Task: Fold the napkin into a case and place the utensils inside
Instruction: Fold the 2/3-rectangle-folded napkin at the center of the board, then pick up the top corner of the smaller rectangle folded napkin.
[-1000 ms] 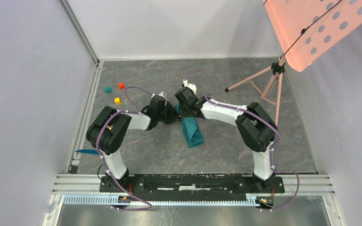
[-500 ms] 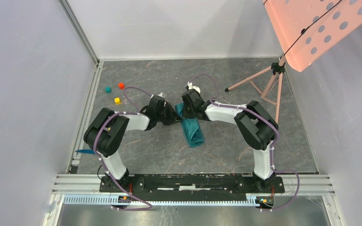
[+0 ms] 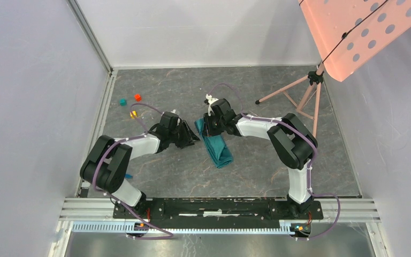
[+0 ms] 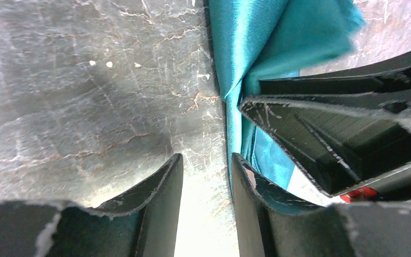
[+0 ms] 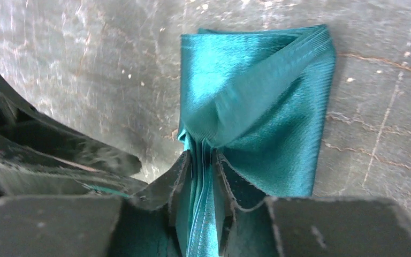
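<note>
The folded napkin (image 3: 219,150) is lying mid-table, slanting toward the near right. The right gripper (image 5: 200,159) is opening around a bunched fold at its far end. The left gripper (image 4: 207,161) is hovering just left of the cloth, jaws parted, holding nothing.

folded napkin (image 3: 218,149) lies slanted; right gripper (image 3: 207,126) at its far end; left gripper (image 3: 192,138) just beside it.

free: tabletop (image 3: 182,171) on near side of napkin (image 3: 218,149) | obstacles: 3 cubes (image 3: 137,97) far-left, tripod (image 3: 287,89) far-right
</note>
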